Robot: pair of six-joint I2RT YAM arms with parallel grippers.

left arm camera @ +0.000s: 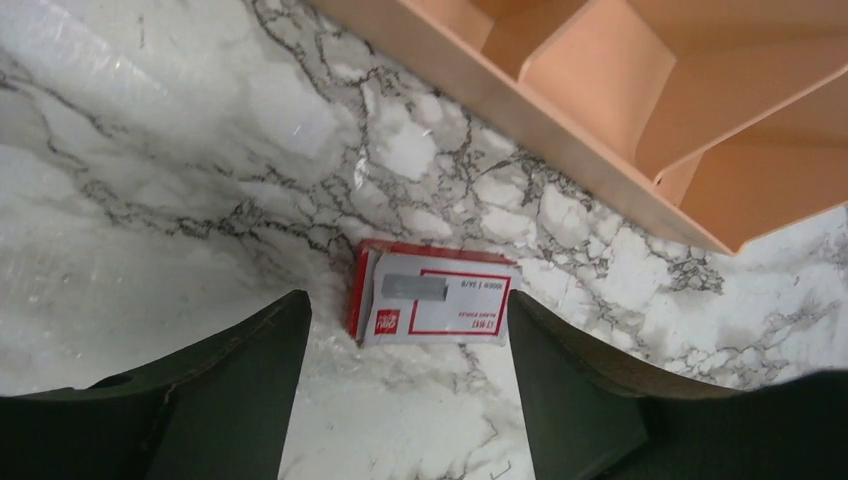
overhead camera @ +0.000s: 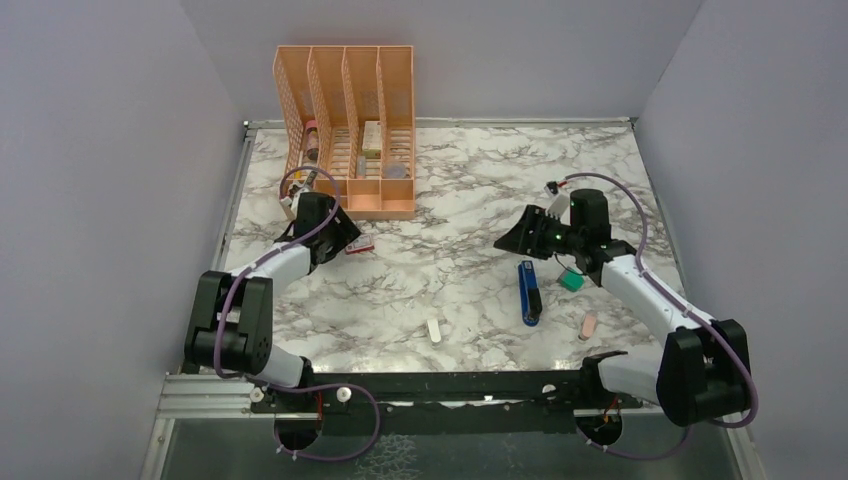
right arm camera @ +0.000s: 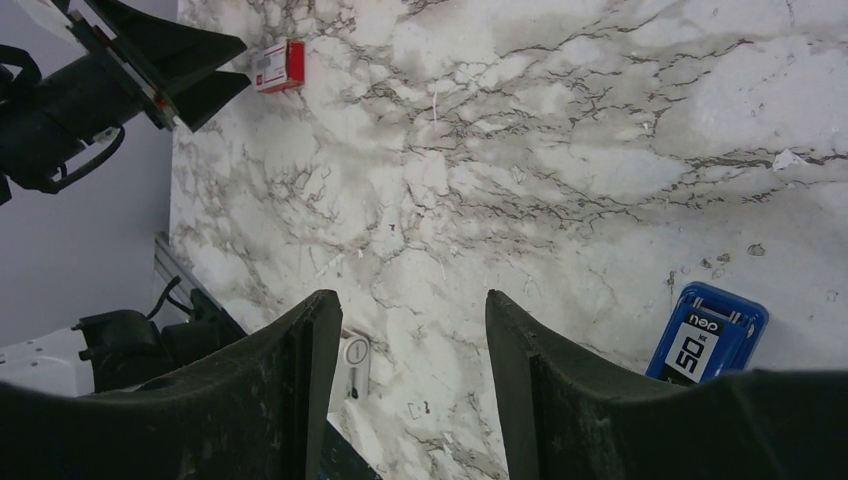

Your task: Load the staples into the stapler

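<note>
Small reddish box of staples with a pale label [overhead camera: 360, 246] [left arm camera: 435, 305]: lies flat on the white, grey-veined marble tabletop [overhead camera: 450, 200], left half. Sits near the front corner of the peach-orange plastic desk organizer [overhead camera: 350, 130], apart from it, label side up.

Left gripper [overhead camera: 347, 237] [left arm camera: 405, 300]: hangs low over the box of staples. Black fingers [left arm camera: 250, 380] spread on either side of it in the wrist view. Jaws released, nothing clamped. Clear gap on one side; other fingertip right beside the box edge, contact not discernible.

Slim blue stapler with black parts [overhead camera: 529, 293]: lies on the right half of the tabletop, well apart from the box of staples, long axis running roughly near to far. Shows in the right wrist view only as one blue end with a black-and-white sticker [right arm camera: 708, 335].

Right gripper [overhead camera: 518, 238] [right arm camera: 410, 300]: hangs above the marble just beyond the stapler's far end, pointed toward the middle of the table. Jaws released, mostly bare marble between the fingers. Not touching the stapler.

Other loose items:
- Small teal block [overhead camera: 571, 282] just right of the stapler.
- Pink oval eraser [overhead camera: 588, 326] closer to the near edge.
- Small white oblong piece [overhead camera: 434, 330] near front centre, also visible beside one finger in the right wrist view.

Organizer compartments hold a few small items, too small to identify.
</note>
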